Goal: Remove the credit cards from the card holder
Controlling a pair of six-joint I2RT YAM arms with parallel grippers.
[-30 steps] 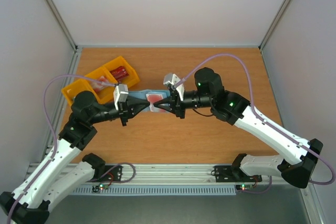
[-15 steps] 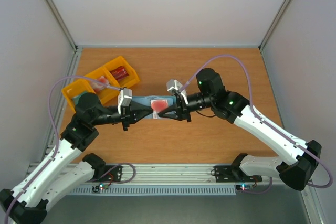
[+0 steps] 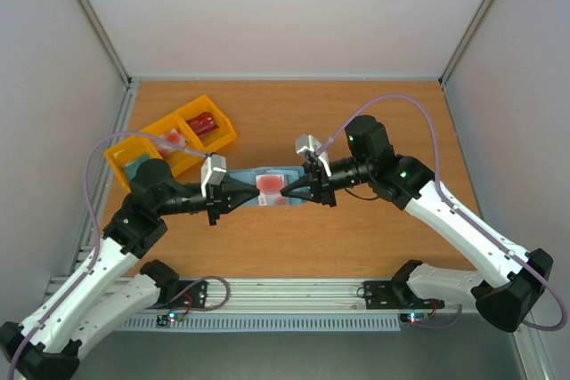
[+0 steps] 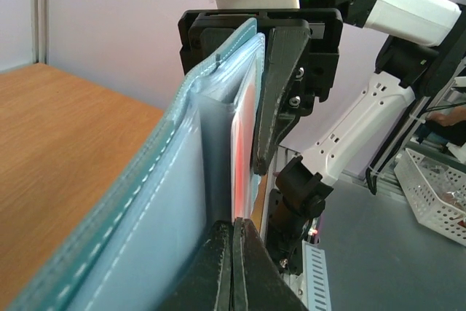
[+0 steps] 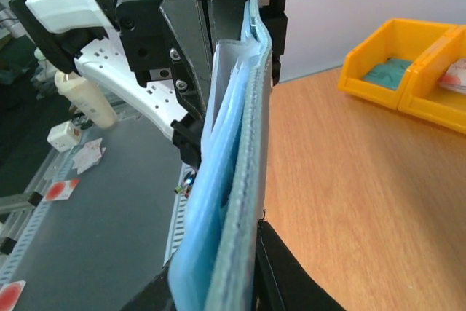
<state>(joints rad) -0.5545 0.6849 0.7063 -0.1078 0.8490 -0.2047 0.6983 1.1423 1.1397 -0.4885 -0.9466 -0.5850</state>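
I see the brown wooden table [image 3: 374, 229] with the yellow three-compartment plastic tray [image 3: 233, 135] sitting toward 10 o'clock. At the table's centre, lifted off the wood, the small slate-blue soft bifold card holder [image 3: 242, 175] hangs spread open between my two arms. A pale pinkish-red credit card [image 3: 270, 185] shows in its middle.

The left gripper [image 3: 237, 195] comes in from 9 o'clock. In its wrist view the fingers [image 4: 218, 271] are pressed together at the pink card's edge. The pink card's [image 4: 243, 143] red edge runs down into that pinch, and I cannot tell whether the card itself is clamped.

The right gripper [image 3: 287, 191] reaches in from 3 o'clock. Its narrow jaws clamp the opposite end, one finger [image 4: 280, 100] flat against the card side. In the right wrist view the card holder [image 5: 237, 180] is edge-on, so its pockets are hidden. Only layered pale blue sheets show there. The tray's contents are too small to identify, a red thing in one end compartment and something teal in the other.
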